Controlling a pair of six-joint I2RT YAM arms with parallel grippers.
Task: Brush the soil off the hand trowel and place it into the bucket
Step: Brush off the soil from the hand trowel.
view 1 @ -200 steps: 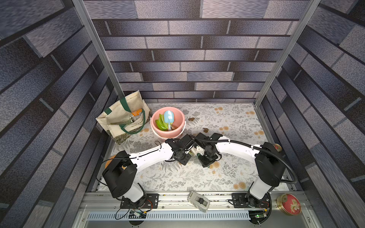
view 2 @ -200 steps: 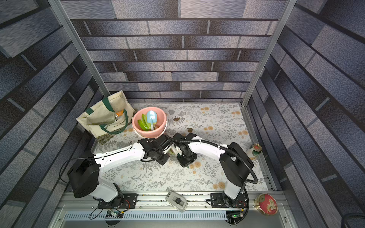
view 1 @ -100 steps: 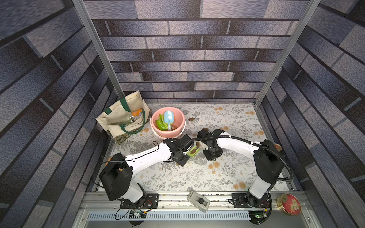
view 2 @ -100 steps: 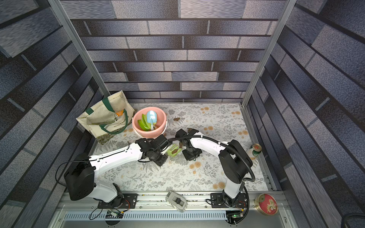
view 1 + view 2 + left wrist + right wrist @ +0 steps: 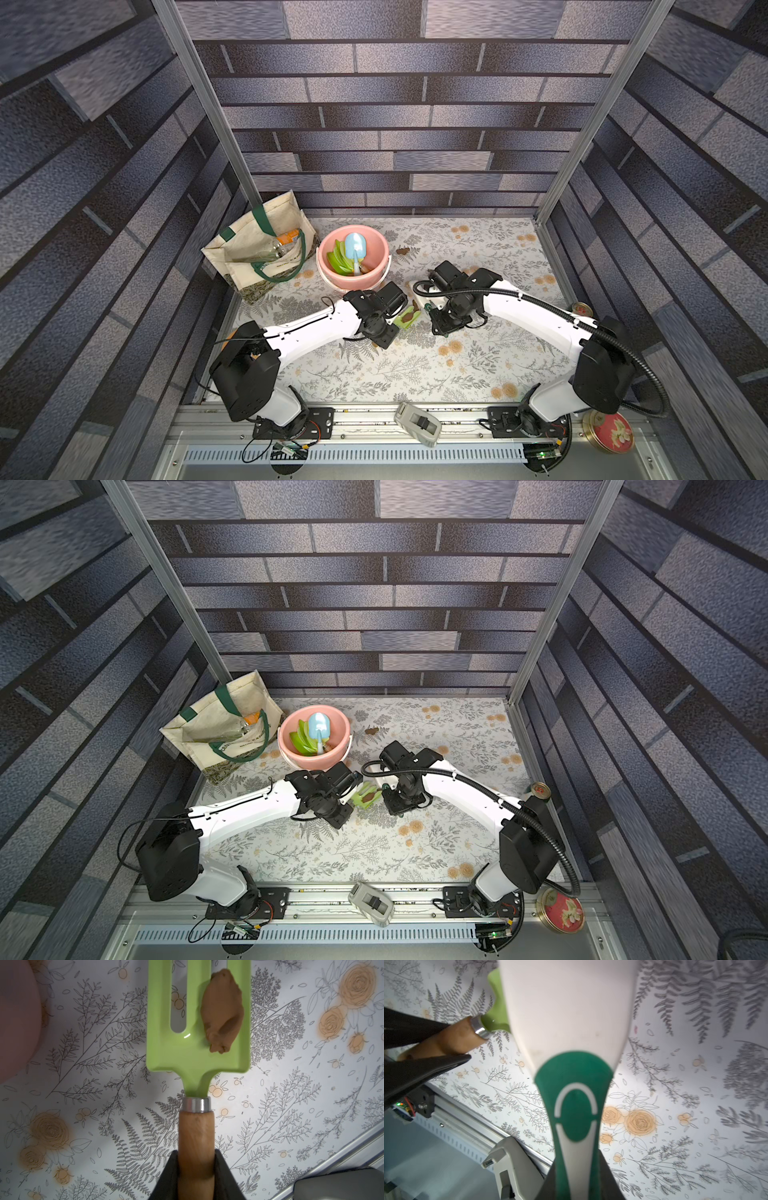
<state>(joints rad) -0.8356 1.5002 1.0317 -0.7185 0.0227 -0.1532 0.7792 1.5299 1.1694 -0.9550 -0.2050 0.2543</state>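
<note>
**Soiled trowel gripped beside the bucket, brush clear of its blade**

At the far left stands a cream tote bag (image 5: 257,249). Just beside it is the pink bucket (image 5: 345,283), with a blue scoop (image 5: 354,246) and green tools inside. Near the bucket's front wall but outside it, the left gripper (image 5: 196,1159) clamps the wooden handle of the hand trowel (image 5: 197,1057). A brown lump of soil (image 5: 222,1012) sticks to its green pronged blade. The right gripper (image 5: 578,1167) grasps the green-and-white brush (image 5: 571,1012), whose head is lifted clear of the blade. A red tin (image 5: 609,430) lies far right.
</note>
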